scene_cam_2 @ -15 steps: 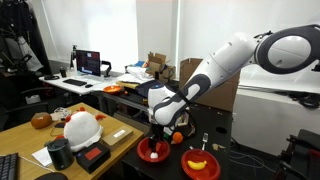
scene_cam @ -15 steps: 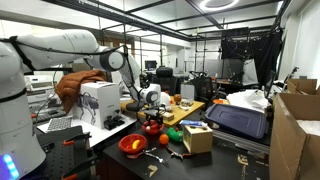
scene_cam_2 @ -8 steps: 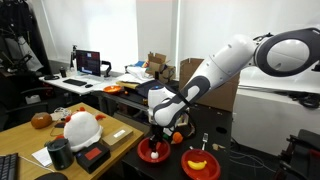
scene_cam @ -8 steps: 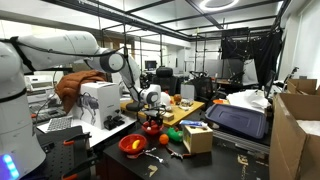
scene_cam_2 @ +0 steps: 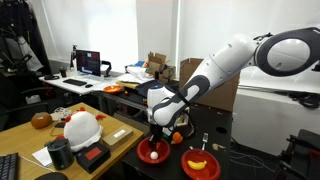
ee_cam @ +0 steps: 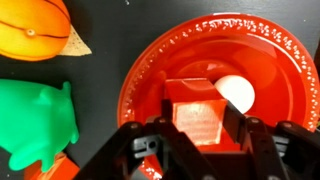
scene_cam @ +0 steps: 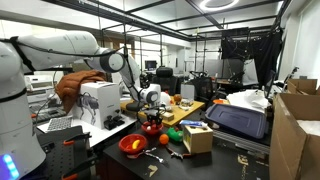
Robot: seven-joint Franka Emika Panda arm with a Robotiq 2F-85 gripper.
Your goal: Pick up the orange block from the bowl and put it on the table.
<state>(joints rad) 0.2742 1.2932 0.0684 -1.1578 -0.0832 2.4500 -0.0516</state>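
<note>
The block point(ee_cam: 195, 112) sat in the bowl point(ee_cam: 143, 68) directly beneath the gripper point(ee_cam: 198, 150), its flat sides facing the two fingers point(ee_cam: 150, 150) that flanked it closely, though I could not tell whether they pinched it.

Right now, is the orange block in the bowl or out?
In. Wrist view shows the orange block lying inside the bowl, with the gripper fingers on either side; whether they grip it, cannot tell.

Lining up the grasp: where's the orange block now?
In the wrist view, the orange block lies inside the bowl, left of a white round thing.
</note>
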